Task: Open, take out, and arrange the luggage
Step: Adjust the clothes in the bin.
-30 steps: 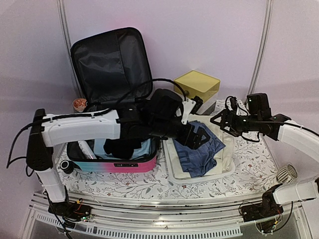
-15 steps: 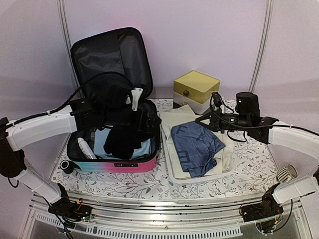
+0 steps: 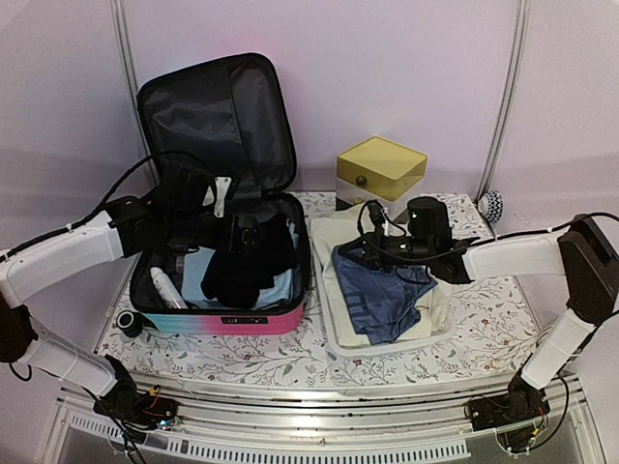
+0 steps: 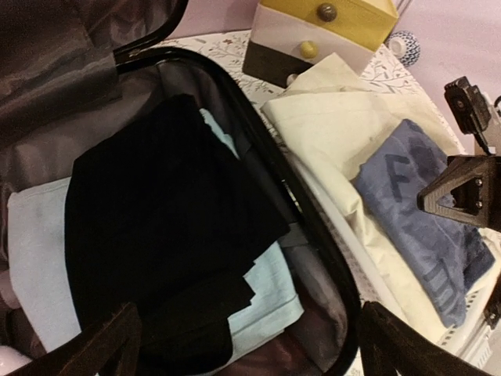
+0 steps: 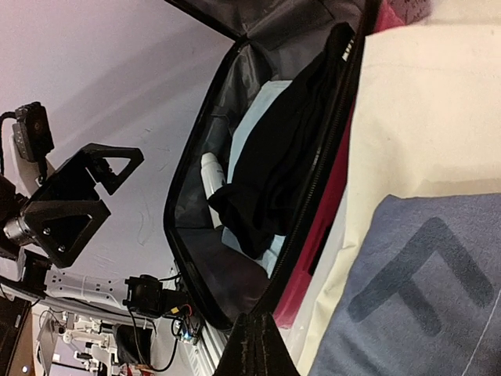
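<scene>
Turquoise shading to pink, the luggage (image 3: 224, 317) lies on the left half of the worktop (image 3: 290, 360). Its black-lined lid (image 3: 218, 121) stands upright against the back wall. A black wheel (image 3: 129, 322) juts from the near left corner. Inside, a white bottle (image 3: 162, 287) lies along the left wall. Next to it a black garment (image 4: 156, 235) is heaped over a pale blue one (image 4: 35, 258).

The left end effector (image 4: 250, 348) hangs above the open shell with its fingers spread wide and nothing between them. The shell's right rim sits just beside a white basket (image 3: 332, 333), leaving barely any gap. A cream cloth (image 3: 340, 304) fills the basket and laps over its edges. A blue printed garment (image 3: 387, 295) lies crumpled on top of it.

The right end effector (image 5: 254, 337) hovers at the blue garment's far left edge with its fingers pressed together. No cloth is visible between them. Behind the basket stands a yellow-topped drawer box (image 3: 380, 174). Bare floral worktop lies open along the near edge and to the right of the basket.
</scene>
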